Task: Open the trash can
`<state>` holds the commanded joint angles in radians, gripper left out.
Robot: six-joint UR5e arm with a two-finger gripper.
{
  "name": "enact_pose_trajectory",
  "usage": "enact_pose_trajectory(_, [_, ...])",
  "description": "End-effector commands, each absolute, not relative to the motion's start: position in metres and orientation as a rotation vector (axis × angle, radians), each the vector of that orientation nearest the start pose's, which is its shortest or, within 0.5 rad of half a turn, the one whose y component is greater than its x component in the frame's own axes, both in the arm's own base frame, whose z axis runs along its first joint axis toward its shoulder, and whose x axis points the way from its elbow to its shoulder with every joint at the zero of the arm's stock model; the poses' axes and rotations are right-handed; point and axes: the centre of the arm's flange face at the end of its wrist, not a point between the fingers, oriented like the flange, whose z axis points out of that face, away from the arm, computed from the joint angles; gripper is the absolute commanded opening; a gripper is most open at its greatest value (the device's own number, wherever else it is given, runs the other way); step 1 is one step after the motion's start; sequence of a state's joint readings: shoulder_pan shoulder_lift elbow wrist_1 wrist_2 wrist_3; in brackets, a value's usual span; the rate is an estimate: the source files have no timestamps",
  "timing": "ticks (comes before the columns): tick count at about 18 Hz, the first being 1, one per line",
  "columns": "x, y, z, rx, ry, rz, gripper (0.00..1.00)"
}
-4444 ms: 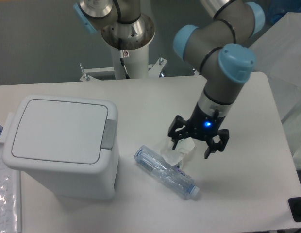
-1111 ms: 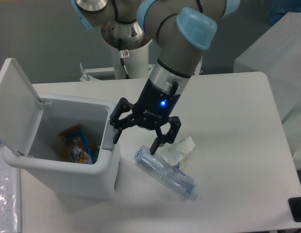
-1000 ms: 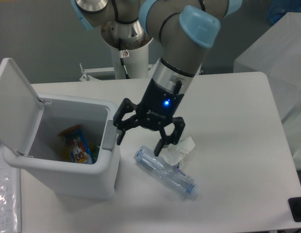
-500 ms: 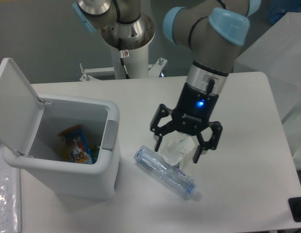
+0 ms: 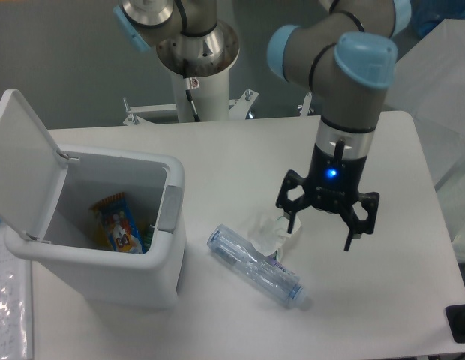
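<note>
- Lid up: the trash can (image 5: 97,232) sits at nine o'clock on the table (image 5: 382,150), its hinged lid (image 5: 22,161) tilted back and a snack packet (image 5: 116,225) visible inside, so the opening looks done.
- Withdrawal: a second ago the gripper (image 5: 326,214) hung above the crumpled tissue; it has since swung toward three o'clock, well apart from the bin.
- Claw: fingers spread wide, holding nothing (it hovers above the table).
- Clutter: a clear plastic bottle (image 5: 255,266) and crumpled tissue (image 5: 274,232) lie near centre.
- Hidden: the bin's left edge is cropped, its deeper contents shadowed; a dark object (image 5: 461,322) at four o'clock is cut off.
</note>
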<state>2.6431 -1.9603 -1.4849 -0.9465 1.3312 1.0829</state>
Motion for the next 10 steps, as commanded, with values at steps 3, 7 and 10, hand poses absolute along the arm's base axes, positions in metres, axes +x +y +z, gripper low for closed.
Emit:
enact_pose_trajectory(3, [-0.510,0.450,0.362,-2.838,0.146,0.219,1.00])
enact_pose_trajectory(7, [-0.508,0.441,0.352,-2.924,0.309,0.183,1.00])
enact_pose_trajectory(10, [-0.508,0.442,0.346,-2.928,0.311,0.173,1.00])
